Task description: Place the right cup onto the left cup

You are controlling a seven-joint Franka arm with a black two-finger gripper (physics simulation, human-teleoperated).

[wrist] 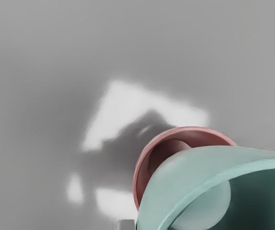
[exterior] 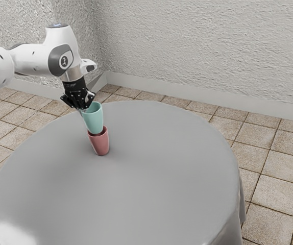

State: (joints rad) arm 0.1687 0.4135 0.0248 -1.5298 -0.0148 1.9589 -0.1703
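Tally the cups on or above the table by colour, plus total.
Teal: 1, the upper cup
Red-pink: 1, the lower cup
Total: 2 cups

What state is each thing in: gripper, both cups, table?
Gripper: pointing down, at the green cup's rim.
Green cup: mouth up, base at the pink cup's mouth, mostly above it; can't tell if seated.
Pink cup: mouth up, standing on the table.
Table: draped in gray.
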